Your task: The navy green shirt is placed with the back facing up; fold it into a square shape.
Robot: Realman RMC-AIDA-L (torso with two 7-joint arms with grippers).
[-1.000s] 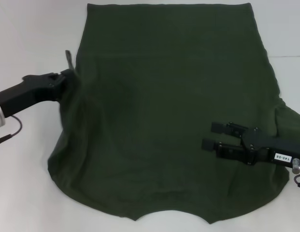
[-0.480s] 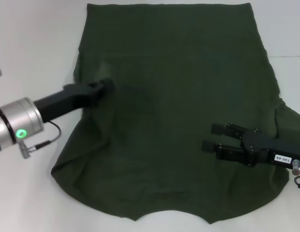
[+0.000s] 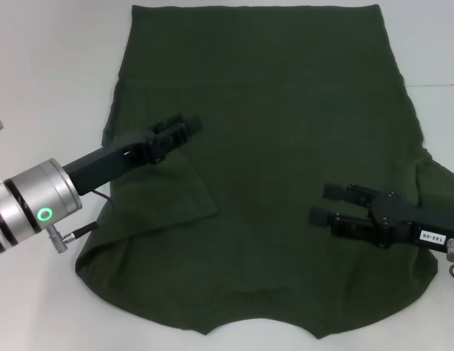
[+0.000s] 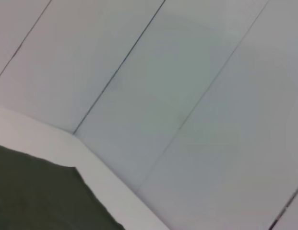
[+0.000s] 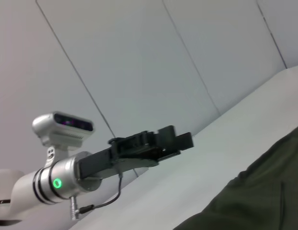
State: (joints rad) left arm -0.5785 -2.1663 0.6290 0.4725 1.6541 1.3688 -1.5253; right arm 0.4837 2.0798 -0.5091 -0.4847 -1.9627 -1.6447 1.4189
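Note:
The navy green shirt [image 3: 270, 110] lies spread on the white table, and patches of it show in the wrist views [image 4: 33, 196] [image 5: 254, 191]. Its left sleeve is folded inward as a flap [image 3: 172, 194] lying on the body. My left gripper [image 3: 184, 126] hovers over the shirt just above that flap. It looks open, and in the right wrist view this left gripper [image 5: 180, 136] has no cloth hanging from it. My right gripper [image 3: 325, 205] is open over the shirt's lower right part, with nothing between its fingers.
The white table [image 3: 51, 66] surrounds the shirt, with bare room on the left and at the far right corner. The shirt's collar edge [image 3: 259, 329] lies close to the table's near edge. A pale panelled wall [image 4: 187, 96] stands behind the table.
My left gripper has swept right from the shirt's left edge to over its body, carrying the left sleeve inward into a folded flap. The right gripper has barely moved.

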